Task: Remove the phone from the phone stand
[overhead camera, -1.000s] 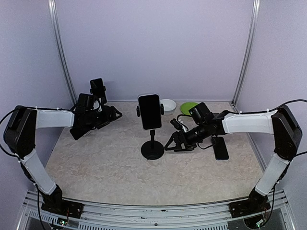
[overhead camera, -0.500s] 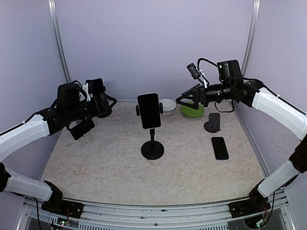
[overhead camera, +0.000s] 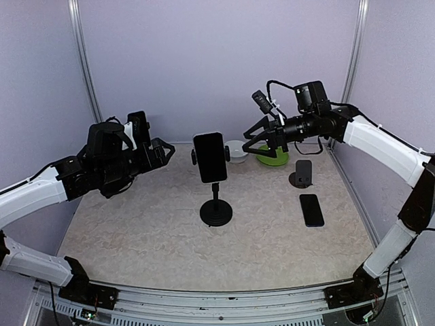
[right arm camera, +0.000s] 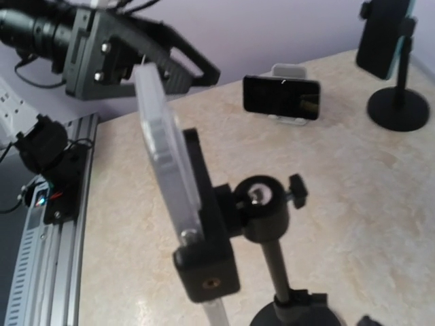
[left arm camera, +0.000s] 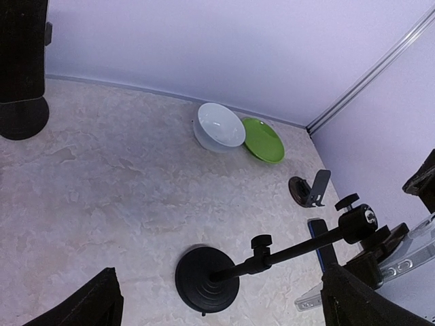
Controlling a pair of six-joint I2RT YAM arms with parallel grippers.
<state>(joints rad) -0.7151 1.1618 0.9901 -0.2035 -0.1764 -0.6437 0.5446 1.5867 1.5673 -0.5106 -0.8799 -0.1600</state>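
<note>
At the far left a second phone (overhead camera: 138,122) sits on its own stand by the back wall. The left gripper (overhead camera: 163,153) hovers above the tabletop (overhead camera: 149,231) left of centre, jaws spread wide and holding nothing, pointing toward the middle. There the phone (overhead camera: 211,156) stands upright, clamped in the phone stand (overhead camera: 216,212), whose round base rests on the tabletop; neither gripper touches it. To its right the right gripper (overhead camera: 250,141) hangs in the air at about phone height, jaws open and empty. Behind lie a white bowl (overhead camera: 238,149) and a green dish (overhead camera: 270,156), side by side. Further right stand a small dark holder (overhead camera: 301,173) and, nearer, a flat phone (overhead camera: 312,209)
</note>
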